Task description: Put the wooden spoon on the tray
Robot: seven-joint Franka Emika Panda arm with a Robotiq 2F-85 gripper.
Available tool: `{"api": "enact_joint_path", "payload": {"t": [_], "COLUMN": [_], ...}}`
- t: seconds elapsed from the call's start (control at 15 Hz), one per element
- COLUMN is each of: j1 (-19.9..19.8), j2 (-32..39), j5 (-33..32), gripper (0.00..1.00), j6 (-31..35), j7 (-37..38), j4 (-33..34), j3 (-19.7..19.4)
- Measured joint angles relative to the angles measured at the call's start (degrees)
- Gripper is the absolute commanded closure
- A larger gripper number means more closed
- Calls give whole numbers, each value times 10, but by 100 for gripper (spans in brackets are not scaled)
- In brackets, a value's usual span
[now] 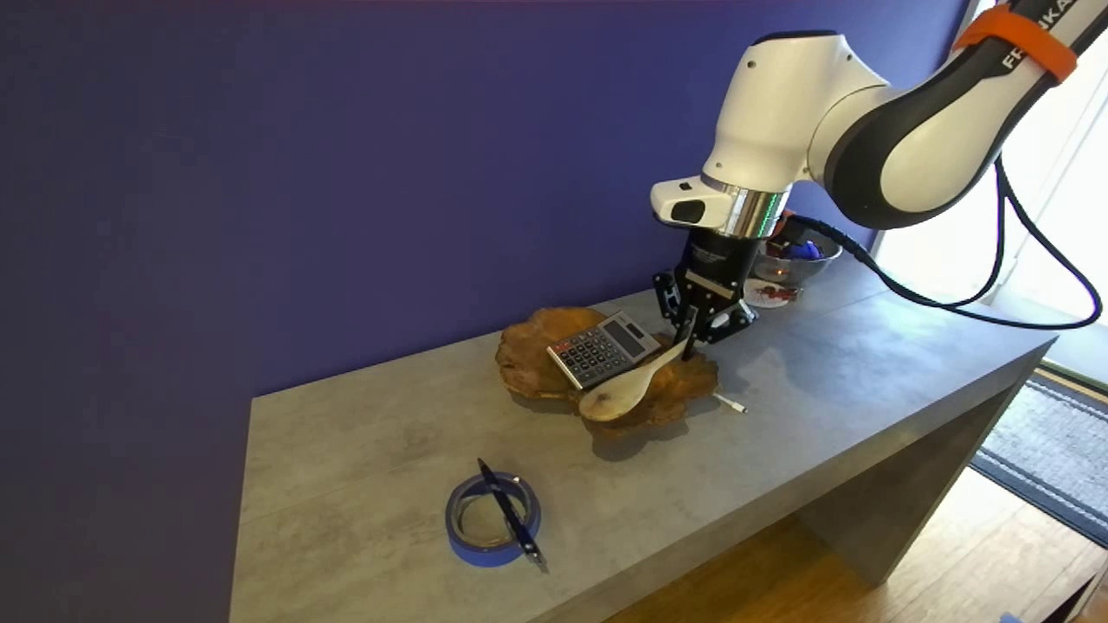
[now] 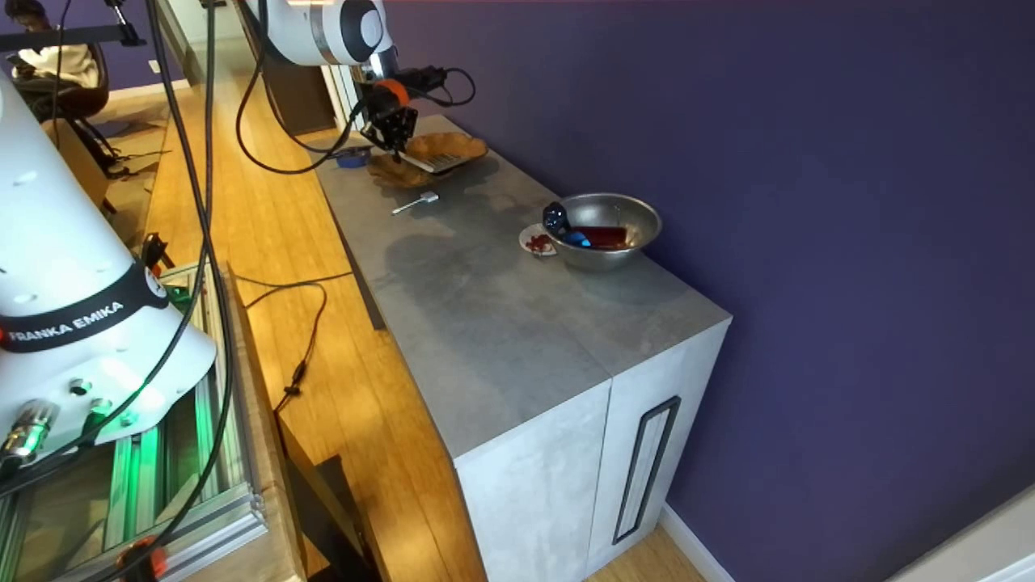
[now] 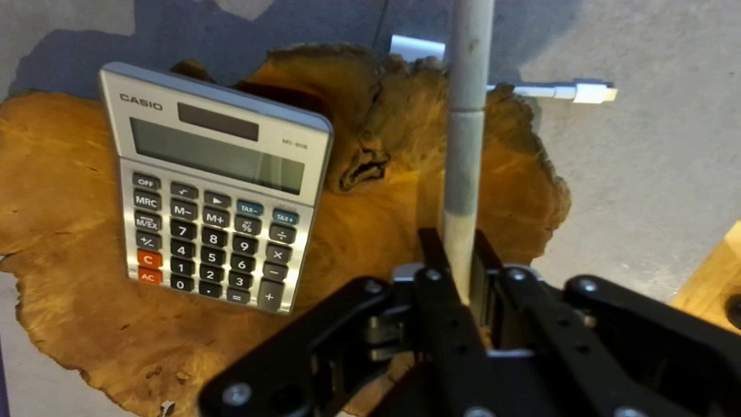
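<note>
Fingers (image 3: 432, 250) of the black jointed gripper (image 3: 454, 234) clench a pale, slender wooden spoon (image 1: 634, 386) by its handle over the wavy-edged, reddish-brown wooden tray (image 1: 528, 356), touching or not I can't tell.

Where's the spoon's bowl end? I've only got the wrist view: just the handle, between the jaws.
Observer: In an exterior view, the bowl end of the wooden spoon shows against the wooden tray, near its edge; can't tell if they touch.
Operator: Anything lying off my screen?
Observer: A roll of blue tape, with a pen across it.
Operator: Any containers?
Observer: A metal bowl, standing upright, in both exterior views.
</note>
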Motion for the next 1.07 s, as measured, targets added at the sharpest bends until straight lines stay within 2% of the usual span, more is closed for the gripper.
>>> {"api": "enact_joint_path", "payload": {"t": [0.2,0.87,0.93,1.0,1.07], "j1": [-2,10,11,11,12], "j2": [1,45,50,56,61], "j5": [0,0,0,0,0], "gripper": [97,97,62,61,54], "j6": [1,8,6,3,0], "j7": [4,105,107,107,107], "j4": [0,41,45,50,54], "j3": [0,0,1,2,3]}}
